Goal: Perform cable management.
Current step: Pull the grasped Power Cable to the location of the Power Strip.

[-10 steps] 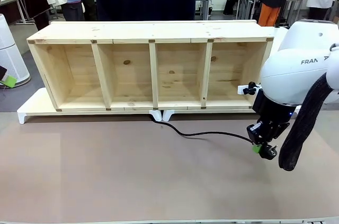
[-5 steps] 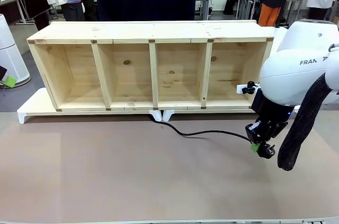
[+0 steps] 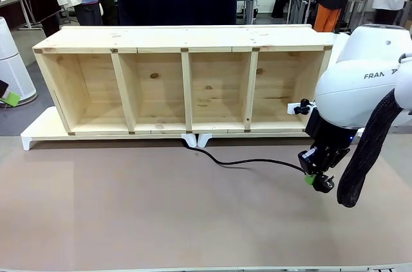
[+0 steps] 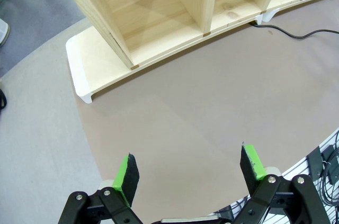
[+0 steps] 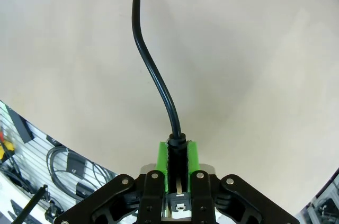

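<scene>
Right wrist view: my right tool [image 5: 177, 152] grips the cable [image 5: 159, 83] at its plug, likely to steer the slack; my left tool [image 4: 189, 168] stands open, unused.

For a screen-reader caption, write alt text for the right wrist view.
The right gripper is shut on the plug end of the black cable, pinched between its green pads. From there the cable curves away over the tan table to the picture's top edge.
</scene>
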`<action>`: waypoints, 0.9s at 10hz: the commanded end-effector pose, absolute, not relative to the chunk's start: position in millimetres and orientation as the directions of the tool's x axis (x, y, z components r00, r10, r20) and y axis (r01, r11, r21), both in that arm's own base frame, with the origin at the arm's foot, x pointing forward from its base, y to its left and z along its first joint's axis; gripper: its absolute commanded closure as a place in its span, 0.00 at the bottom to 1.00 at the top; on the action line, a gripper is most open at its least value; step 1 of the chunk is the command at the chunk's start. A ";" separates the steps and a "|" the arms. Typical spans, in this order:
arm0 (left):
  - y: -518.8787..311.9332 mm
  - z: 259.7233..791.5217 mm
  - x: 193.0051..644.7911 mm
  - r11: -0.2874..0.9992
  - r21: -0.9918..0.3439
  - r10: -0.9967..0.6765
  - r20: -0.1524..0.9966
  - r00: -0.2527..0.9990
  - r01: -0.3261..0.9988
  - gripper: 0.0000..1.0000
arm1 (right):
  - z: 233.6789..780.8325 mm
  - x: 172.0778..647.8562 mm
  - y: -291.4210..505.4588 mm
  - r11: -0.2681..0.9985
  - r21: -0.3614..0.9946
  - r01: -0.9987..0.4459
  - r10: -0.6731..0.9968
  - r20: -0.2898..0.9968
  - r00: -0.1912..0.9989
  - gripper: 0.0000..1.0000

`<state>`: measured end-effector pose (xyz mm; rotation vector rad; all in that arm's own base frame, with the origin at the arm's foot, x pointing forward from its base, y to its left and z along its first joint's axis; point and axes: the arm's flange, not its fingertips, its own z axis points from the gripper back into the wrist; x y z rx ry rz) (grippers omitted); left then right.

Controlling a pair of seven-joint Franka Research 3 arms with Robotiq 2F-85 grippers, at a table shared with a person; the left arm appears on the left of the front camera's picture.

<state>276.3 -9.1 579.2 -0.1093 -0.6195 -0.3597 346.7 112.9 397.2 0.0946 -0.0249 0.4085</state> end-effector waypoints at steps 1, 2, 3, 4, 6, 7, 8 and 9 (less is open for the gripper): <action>-8.5 578.7 274.5 0.935 -0.003 -0.288 0.580 0.762 0.355 0.00 | 395.0 349.9 115.5 0.910 0.109 -0.400 0.396 0.063 0.916 0.83; -8.5 578.7 274.5 0.935 -0.003 -0.288 0.580 0.762 0.355 0.00 | 397.2 346.7 112.9 0.913 0.087 -0.398 0.395 0.043 0.917 0.83; -8.5 578.7 274.5 0.935 -0.003 -0.288 0.580 0.762 0.355 0.00 | 398.1 352.2 89.4 0.958 0.049 -0.281 0.275 0.108 0.955 0.83; -8.5 578.7 274.5 0.935 -0.003 -0.288 0.580 0.762 0.355 0.00 | 397.9 355.8 65.6 0.979 0.038 -0.203 0.196 0.131 0.972 0.83; -8.5 578.7 274.5 0.935 -0.003 -0.288 0.580 0.762 0.355 0.00 | 406.3 360.3 26.1 0.996 0.021 -0.092 0.087 0.162 0.983 0.83; -8.5 578.7 274.5 0.935 -0.003 -0.288 0.580 0.762 0.355 0.00 | 410.5 359.4 11.9 0.999 0.010 -0.051 0.048 0.171 0.984 0.83; -8.5 578.7 274.5 0.935 -0.003 -0.288 0.580 0.762 0.355 0.00 | 414.8 358.5 1.0 1.000 -0.004 -0.026 0.027 0.181 0.983 0.83; -8.5 578.7 274.5 0.935 -0.003 -0.288 0.580 0.762 0.355 0.00 | 418.7 359.1 -7.4 1.000 -0.013 0.000 0.003 0.190 0.982 0.83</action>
